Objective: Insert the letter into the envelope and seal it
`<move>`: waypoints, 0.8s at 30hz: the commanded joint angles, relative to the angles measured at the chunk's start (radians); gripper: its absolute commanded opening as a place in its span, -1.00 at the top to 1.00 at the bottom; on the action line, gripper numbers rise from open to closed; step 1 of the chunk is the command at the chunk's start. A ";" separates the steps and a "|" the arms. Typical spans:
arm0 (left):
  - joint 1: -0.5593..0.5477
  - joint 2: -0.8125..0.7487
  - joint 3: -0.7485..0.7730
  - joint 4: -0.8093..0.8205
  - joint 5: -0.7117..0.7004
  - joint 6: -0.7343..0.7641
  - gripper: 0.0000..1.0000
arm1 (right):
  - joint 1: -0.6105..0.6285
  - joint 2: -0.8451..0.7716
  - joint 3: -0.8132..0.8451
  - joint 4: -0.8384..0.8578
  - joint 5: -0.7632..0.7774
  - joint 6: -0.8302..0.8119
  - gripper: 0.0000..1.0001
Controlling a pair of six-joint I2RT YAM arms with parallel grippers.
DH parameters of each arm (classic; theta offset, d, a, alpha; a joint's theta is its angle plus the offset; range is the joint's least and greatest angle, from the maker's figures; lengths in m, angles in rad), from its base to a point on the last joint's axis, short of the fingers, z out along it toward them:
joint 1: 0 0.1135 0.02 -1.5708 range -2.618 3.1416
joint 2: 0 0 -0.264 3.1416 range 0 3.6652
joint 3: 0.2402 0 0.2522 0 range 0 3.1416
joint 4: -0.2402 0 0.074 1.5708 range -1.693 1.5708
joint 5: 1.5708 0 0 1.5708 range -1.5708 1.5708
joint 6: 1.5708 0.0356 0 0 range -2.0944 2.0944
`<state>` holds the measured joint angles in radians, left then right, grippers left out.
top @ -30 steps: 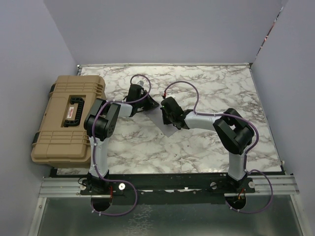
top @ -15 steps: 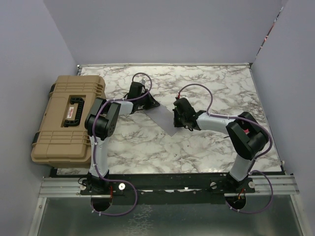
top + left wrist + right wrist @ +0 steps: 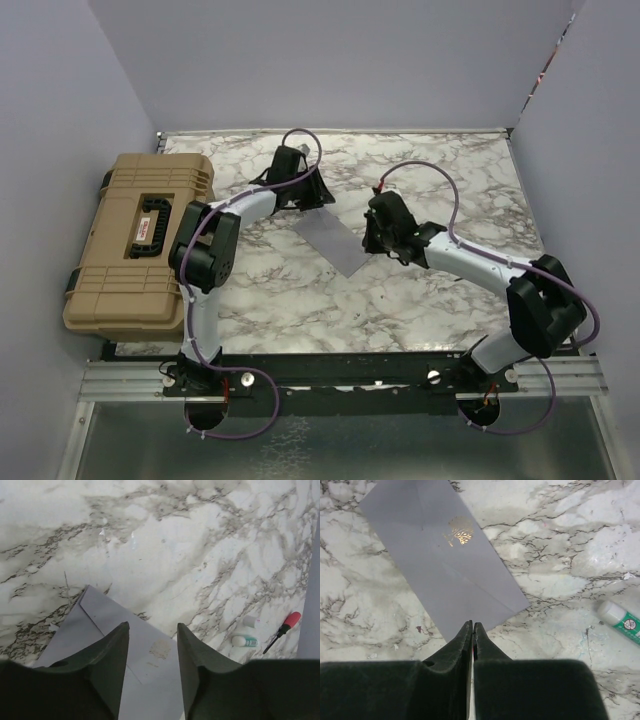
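My left claw (image 3: 152, 626) hangs released, its 2 fingers spread above the grey envelope (image 3: 100, 615), which lies flat on the marble table (image 3: 175, 555) right beneath them. My right claw (image 3: 472, 625) is clenched on nothing, its tips at the envelope's near edge. A glue stick (image 3: 620, 622) lies to its right, and a red screwdriver (image 3: 282, 630) lies ahead-right of my left claw, both clear of the envelope.

The right gripper (image 3: 472, 624) is no longer over the middle of the envelope (image 3: 333, 240). It now sits farther right, at the envelope's right edge, and its arm (image 3: 470, 258) is stretched out with the elbow swung well to the right. The left gripper (image 3: 152, 626) is higher than before, at the envelope's far end. Its jaws, shut a second ago, now stand apart. The envelope, half hidden earlier, now lies almost wholly uncovered.
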<state>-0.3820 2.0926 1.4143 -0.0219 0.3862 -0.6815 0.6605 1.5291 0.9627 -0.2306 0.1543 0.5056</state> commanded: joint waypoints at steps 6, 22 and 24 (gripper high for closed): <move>-0.008 -0.343 -0.064 -0.211 -0.160 0.149 -0.13 | -0.010 0.227 0.218 -0.197 0.219 0.092 0.98; -0.008 -0.741 -0.170 -0.466 -0.320 0.274 -0.98 | -0.012 0.445 0.384 -0.323 0.276 0.068 0.99; -0.008 -0.774 -0.179 -0.512 -0.329 0.276 -0.98 | -0.012 0.456 0.389 -0.337 0.261 0.065 0.99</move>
<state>-0.3897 1.3899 1.2560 -0.4061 0.1314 -0.4385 0.6525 1.9621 1.3224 -0.5087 0.4164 0.5835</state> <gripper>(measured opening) 0.989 0.005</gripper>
